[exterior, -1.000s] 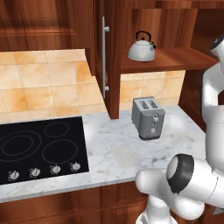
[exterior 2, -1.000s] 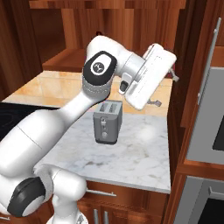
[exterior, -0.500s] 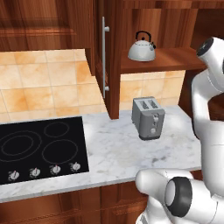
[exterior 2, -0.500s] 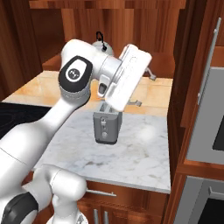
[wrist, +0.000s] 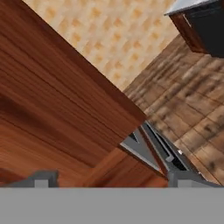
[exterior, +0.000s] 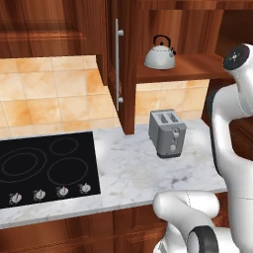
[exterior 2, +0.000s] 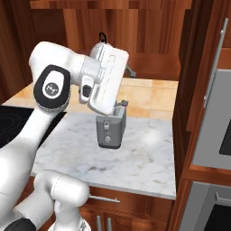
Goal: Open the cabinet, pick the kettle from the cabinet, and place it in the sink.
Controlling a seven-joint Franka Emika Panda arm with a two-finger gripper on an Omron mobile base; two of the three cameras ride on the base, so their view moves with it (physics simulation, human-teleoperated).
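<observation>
Now the cabinet (exterior: 129,64) door's open, arm's swung left twd the kettle (exterior: 160,53) on its shelf; your hand (wrist: 109,178) is spread empty.

We take the toaster (exterior: 168,132) as our landmark, standing on the counter (exterior: 128,173). Above and just behind it, the kettle (exterior: 160,54) sits on the shelf inside the open cabinet (exterior: 183,69). The cabinet door (exterior: 117,64) stands edge-on to the toaster's left. Further left, the cooktop (exterior: 47,168) lies set into the counter. The tiled wall (exterior: 49,96) runs behind the cooktop.
</observation>
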